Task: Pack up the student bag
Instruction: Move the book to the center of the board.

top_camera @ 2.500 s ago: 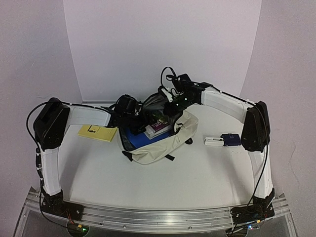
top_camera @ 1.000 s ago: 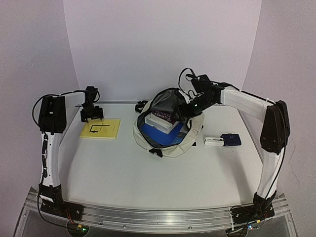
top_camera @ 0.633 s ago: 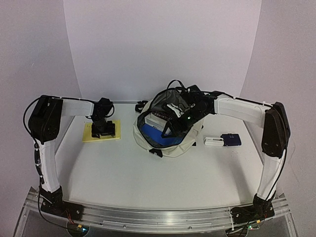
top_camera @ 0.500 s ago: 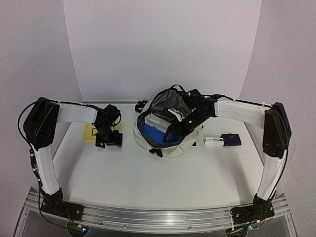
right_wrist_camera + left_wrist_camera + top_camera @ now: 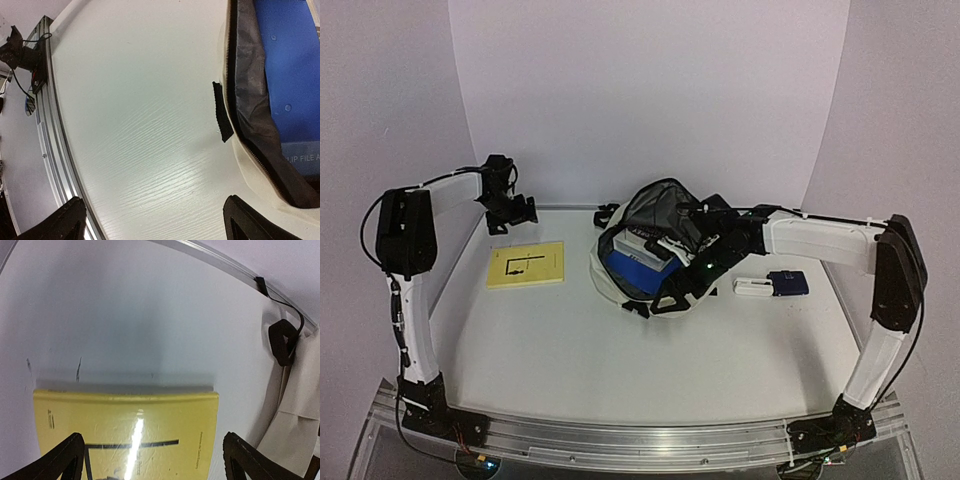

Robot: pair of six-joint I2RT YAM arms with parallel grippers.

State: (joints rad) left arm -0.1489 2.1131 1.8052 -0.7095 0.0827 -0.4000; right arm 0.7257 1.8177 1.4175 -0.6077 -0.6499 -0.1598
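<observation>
The student bag (image 5: 638, 296), cream fabric with grey lining, lies open mid-table with a blue folder (image 5: 628, 268) and a white book (image 5: 648, 243) inside. In the right wrist view its zipped rim (image 5: 250, 145), the folder (image 5: 287, 75) and a black strap tab (image 5: 222, 112) show. My right gripper (image 5: 678, 292) hangs open over the bag's near rim, holding nothing (image 5: 155, 225). A yellow book (image 5: 526, 264) lies flat left of the bag. My left gripper (image 5: 510, 212) is raised open behind it, and in the left wrist view the book (image 5: 125, 430) sits below the empty gripper (image 5: 155, 465).
A dark blue item (image 5: 787, 282) and a small white one (image 5: 752, 288) lie right of the bag. A black buckle and strap (image 5: 281, 336) trail from the bag's back left. The rear wall stands close behind my left arm, and the metal rail (image 5: 47, 100) edges the table's front.
My left gripper has moved from over the yellow book and drawn back toward the rear left; the book stays flat. My right gripper has slid from inside the bag toward its near rim.
</observation>
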